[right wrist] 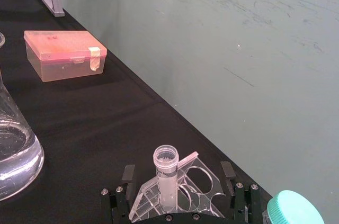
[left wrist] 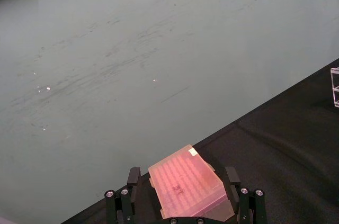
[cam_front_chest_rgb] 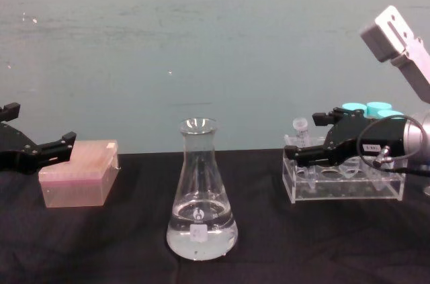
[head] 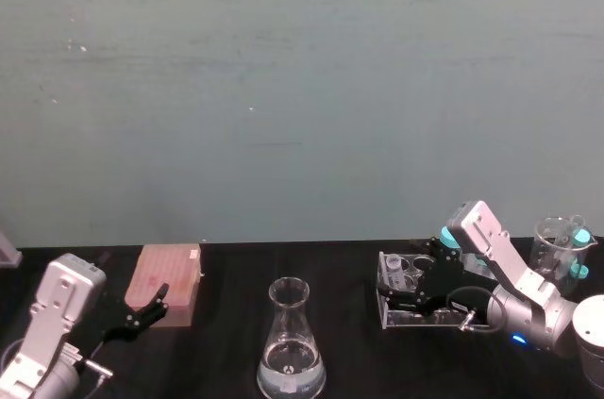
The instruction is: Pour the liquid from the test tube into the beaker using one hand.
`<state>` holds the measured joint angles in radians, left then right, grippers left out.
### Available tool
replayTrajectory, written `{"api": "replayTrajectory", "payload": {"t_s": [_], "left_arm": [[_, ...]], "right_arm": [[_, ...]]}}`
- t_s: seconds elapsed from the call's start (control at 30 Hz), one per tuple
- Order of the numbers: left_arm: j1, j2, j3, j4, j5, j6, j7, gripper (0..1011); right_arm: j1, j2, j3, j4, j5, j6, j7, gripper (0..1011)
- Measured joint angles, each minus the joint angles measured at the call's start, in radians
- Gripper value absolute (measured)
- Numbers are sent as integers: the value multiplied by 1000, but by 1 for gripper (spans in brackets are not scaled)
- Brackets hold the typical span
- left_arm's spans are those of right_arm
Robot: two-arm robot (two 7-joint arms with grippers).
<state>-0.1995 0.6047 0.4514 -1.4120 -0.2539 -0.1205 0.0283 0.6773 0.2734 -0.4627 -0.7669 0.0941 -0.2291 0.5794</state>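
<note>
On a black bench (cam_front_chest_rgb: 121, 250) set against a pale green wall, the right gripper (right wrist: 177, 173) reaches in at the clear acrylic rack (cam_front_chest_rgb: 342, 186) toward the bench's right end. Its two black fingers (right wrist: 127, 177) are spread apart, one on either side of the test tube (right wrist: 165, 163) without touching it. The slim clear tube stands upright and uncapped in a hole at the end of the rack nearest the bench's middle. Whether it holds any liquid cannot be told. Teal-capped tubes (cam_front_chest_rgb: 366, 107) rise behind the rack, on its far side. The beaker (cam_front_chest_rgb: 201, 197), a tall conical flask with a small white label, stands well apart from the rack at the middle of the bench, near the front edge. A shallow pool of clear liquid (cam_front_chest_rgb: 201, 233) lies in its wide base. At the left end of the bench, the left gripper (left wrist: 181, 177) hangs just short of a pink lidded box (cam_front_chest_rgb: 74, 180) that sits near the back edge. Its fingers are also apart and hold nothing.
</note>
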Motion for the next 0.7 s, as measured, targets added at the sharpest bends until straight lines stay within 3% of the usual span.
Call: {"api": "replayTrajectory", "payload": {"t_s": [0.2,0.3,0.5,0.7], "left_arm": [[0,0,0,0,0,0,0,1000],[0,0,0,0,0,0,0,1000],[0,0,0,0,0,0,0,1000],[0,0,0,0,0,0,0,1000]], "right_arm": [[0,0,-1,-1,1,0,0,990],[0,1,-1,-1,1,0,0,929],[-1,1,-1,-1,2,1,0,788],[-1,2,-1,-2,2,1,1,569]]}}
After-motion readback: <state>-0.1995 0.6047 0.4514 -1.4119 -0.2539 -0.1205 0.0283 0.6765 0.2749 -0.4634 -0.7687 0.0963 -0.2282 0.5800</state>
